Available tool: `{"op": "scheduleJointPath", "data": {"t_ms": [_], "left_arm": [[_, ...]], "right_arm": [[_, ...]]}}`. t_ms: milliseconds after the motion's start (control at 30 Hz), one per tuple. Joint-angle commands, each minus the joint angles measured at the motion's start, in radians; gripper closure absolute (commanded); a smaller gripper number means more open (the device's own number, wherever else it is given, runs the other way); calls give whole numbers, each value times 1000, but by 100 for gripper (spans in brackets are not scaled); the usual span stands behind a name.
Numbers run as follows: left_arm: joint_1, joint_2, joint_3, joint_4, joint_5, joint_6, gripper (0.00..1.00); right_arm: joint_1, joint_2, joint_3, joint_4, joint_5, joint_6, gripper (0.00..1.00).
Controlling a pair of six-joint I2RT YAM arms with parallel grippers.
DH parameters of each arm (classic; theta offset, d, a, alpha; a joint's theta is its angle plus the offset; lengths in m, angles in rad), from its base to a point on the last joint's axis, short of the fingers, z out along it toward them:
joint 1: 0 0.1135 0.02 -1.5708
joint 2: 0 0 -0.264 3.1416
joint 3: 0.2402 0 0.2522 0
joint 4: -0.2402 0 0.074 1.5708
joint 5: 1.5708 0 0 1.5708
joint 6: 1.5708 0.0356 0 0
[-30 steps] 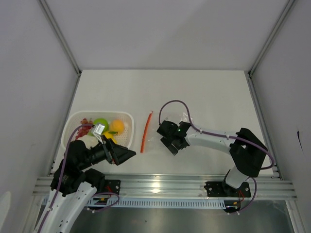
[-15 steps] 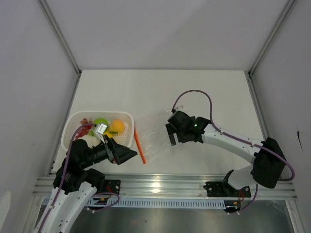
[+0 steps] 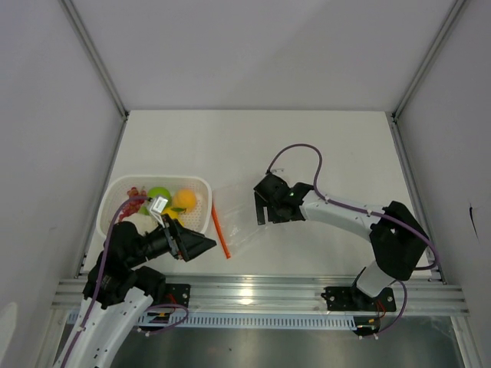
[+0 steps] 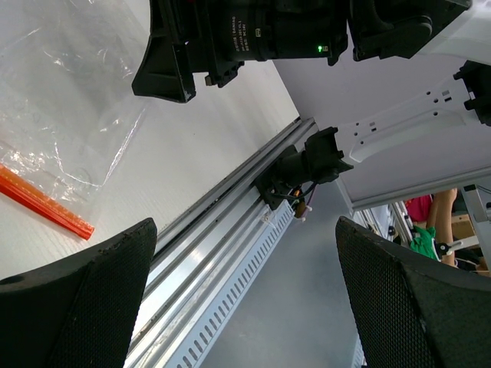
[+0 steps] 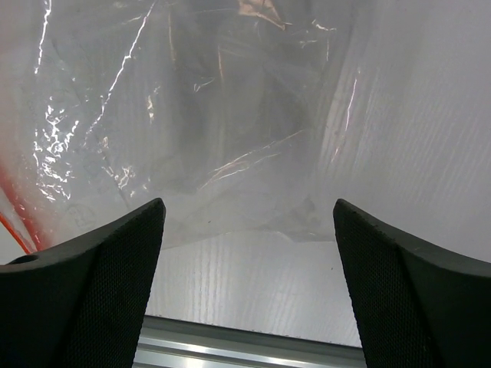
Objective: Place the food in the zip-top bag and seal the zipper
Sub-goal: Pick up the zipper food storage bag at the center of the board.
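Observation:
The clear zip-top bag [image 3: 239,215] lies flat on the table, its red-orange zipper [image 3: 221,234] along its left edge, next to the basket. My right gripper [image 3: 262,213] is open and empty at the bag's right end; in the right wrist view the bag [image 5: 199,115] spreads beyond the gripper [image 5: 247,205], with the zipper [image 5: 15,218] at far left. My left gripper [image 3: 205,244] is open and empty, just left of the zipper's near end. The left wrist view shows the bag [image 4: 69,100] and zipper [image 4: 46,203]. The green apple [image 3: 159,194], orange [image 3: 184,199], grapes [image 3: 136,193], yellow piece [image 3: 171,215] and pale piece [image 3: 139,223] sit in the basket.
The white perforated basket [image 3: 201,184] stands at the table's left, partly under my left arm. An aluminium rail [image 3: 261,290] runs along the near edge. Grey walls close in the table at left, right and back.
The bag has gone from bunched at my right gripper to spread flat, and the zipper has swung to slant the other way. My right gripper moved away, then back slightly left. The left arm barely moved.

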Motion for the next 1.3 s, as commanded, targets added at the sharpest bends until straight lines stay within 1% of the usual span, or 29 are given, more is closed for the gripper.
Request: {"op": "scheduleJointPath", "data": {"t_ms": [0,67,133,167,333,467,567,633,667,700,767,800,833,900,933,1000,1033,1100,1133,1200,1233,1267], "left_arm": [[1,5,6,20,25,-17,0],[-1,8,5,23,30,-20,1],[1,8,11,22,33,-20,0],[-1,7,11,19,31,-17,0],[1,2,5,19,26,-15,1],[-1,10,-7,32,36,-20,1],[1,16,-7,39,37,-18,0],[1,17,-9,40,39,-18,1],[-1,20,-10,42,39,-18,0],[1,20,-12,43,39,-20,0],[1,19,-12,45,34,-21,1],[1,20,-14,45,34,-21,0],[1,22,-12,45,34,-20,1],[-1,19,-10,45,31,-21,1],[-1,17,-12,43,28,-23,1],[-1,13,-14,43,22,-25,0],[1,7,-15,45,22,-29,1],[1,2,-9,45,22,-32,1],[-1,-4,-6,42,23,-34,1],[-1,-10,0,34,22,-32,1],[1,-20,2,25,19,-31,0],[-1,-27,11,20,17,-32,1]], "right_arm": [[-19,10,-29,57,2,63,11],[-39,18,-48,57,9,71,16],[-51,33,-45,11,41,72,18],[-58,36,-44,-8,87,85,19],[-145,20,-74,-101,144,80,18],[-257,-30,-98,-152,196,54,18],[-291,-89,-89,-187,256,24,17],[-286,-123,-65,-193,279,-24,16],[-271,-160,-55,-189,279,-45,14],[-218,-174,-39,-172,285,-96,11],[-130,-209,-25,-154,295,-144,9],[-84,-214,-17,-132,298,-165,8],[-2,-215,-15,-118,295,-182,7],[68,-208,-17,-88,240,-228,9],[130,-198,-24,-74,221,-239,13],[189,-162,-34,-34,181,-260,16],[238,-143,-40,-23,175,-265,20],[272,-97,-35,-11,190,-254,25],[287,-47,-29,-11,195,-250,35],[295,-4,-25,-3,222,-227,40],[300,27,-23,3,226,-222,47],[303,38,-23,9,223,-221,48]]}}
